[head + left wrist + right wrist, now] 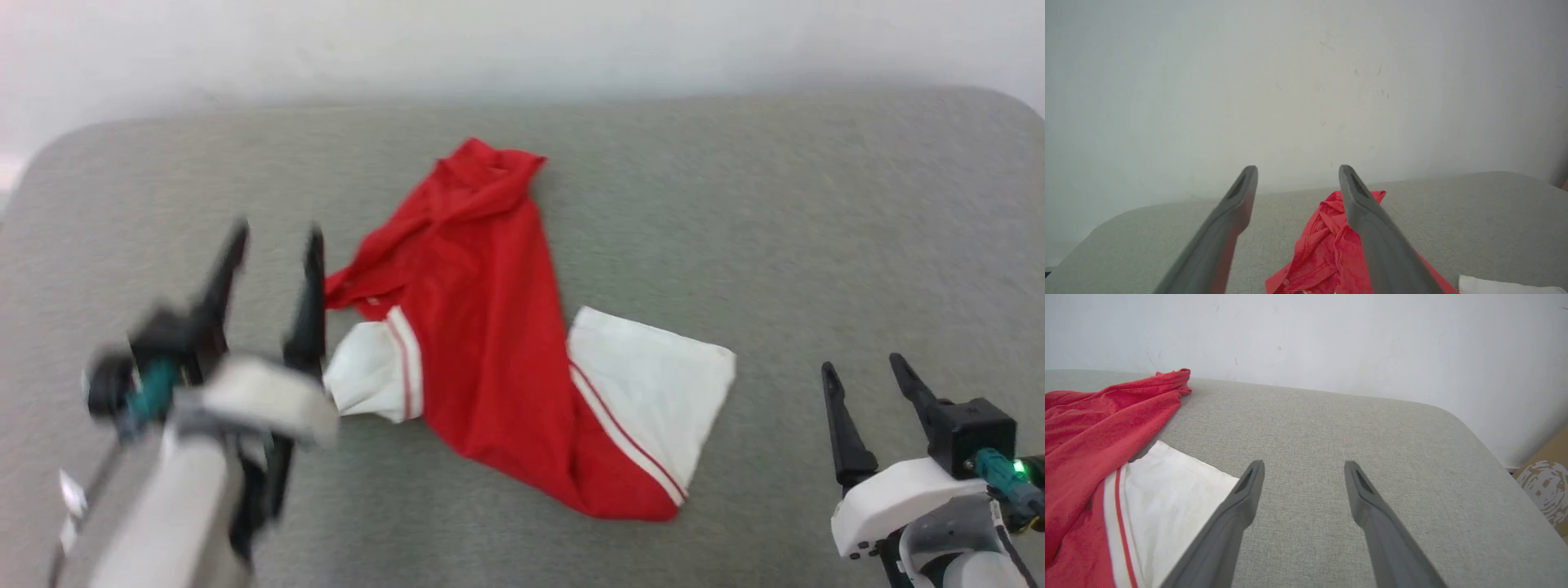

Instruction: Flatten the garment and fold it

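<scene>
The garment (482, 327) lies crumpled in a narrow bunch on the grey table (735, 204), red body running from far centre to near right, one white sleeve spread at the right and the other bunched at the left. No letters or number show. My left gripper (276, 237) is open just left of the garment, blurred, its right finger close to the red edge; in the left wrist view the gripper (1297, 173) is raised with the garment (1327, 253) below between its fingers. My right gripper (865, 366) is open and empty at the near right, apart from the white sleeve (1167, 502).
A pale wall (522, 41) rises behind the table's far edge. The table has rounded corners. A brown cardboard box (1545, 486) stands beyond the table's right edge in the right wrist view. Bare grey surface (1351, 428) stretches right of the garment.
</scene>
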Robot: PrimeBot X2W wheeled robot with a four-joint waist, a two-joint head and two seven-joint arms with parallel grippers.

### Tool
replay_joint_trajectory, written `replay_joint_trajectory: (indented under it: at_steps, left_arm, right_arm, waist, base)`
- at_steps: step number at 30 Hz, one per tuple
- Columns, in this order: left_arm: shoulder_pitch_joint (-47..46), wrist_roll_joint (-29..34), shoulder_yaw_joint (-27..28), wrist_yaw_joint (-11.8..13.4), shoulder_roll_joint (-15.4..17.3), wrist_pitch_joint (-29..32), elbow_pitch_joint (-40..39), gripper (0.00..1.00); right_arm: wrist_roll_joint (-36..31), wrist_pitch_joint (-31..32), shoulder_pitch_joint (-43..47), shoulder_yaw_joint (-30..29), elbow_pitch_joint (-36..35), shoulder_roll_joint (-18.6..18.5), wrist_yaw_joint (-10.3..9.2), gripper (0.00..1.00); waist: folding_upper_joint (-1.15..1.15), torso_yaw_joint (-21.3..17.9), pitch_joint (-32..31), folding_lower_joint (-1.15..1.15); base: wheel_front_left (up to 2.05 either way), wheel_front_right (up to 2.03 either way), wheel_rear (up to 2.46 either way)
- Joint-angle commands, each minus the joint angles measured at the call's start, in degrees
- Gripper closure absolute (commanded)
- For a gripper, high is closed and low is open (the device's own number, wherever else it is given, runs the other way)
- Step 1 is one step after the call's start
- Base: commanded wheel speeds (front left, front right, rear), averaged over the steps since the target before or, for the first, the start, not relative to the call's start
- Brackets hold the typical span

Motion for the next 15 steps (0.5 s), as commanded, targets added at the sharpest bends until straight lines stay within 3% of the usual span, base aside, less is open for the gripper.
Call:
replay_joint_trajectory:
  at_steps: [1, 7, 15]
  left_arm:
    - [2.5, -0.4, 0.0, 0.8, -0.3, 0.1, -1.3, 0.0]
    - [15.0, -1.5, -2.4, 4.4, -2.6, 1.3, -7.7, 0.0]
    - [15.8, -1.0, -4.8, 4.3, -5.3, 0.2, -6.8, 0.0]
  right_arm:
    - [0.0, 0.4, 0.6, 0.2, -0.3, 0.0, -0.11, 0.0]
    - [1.5, 3.7, 0.5, 3.2, 0.4, -2.7, -0.11, 0.0]
    - [5.8, 15.2, -7.0, 8.9, 6.0, -10.9, -0.11, 0.0]
  waist:
    - [0.0, 4.6, -2.7, 0.02]
    - [0.0, 8.1, -1.8, 0.02]
    - [0.0, 12.6, 1.8, 0.02]
  base:
    - [0.0, 0.0, 0.0]
    - [0.0, 0.0, 0.0]
    - [0.0, 0.0, 0.0]
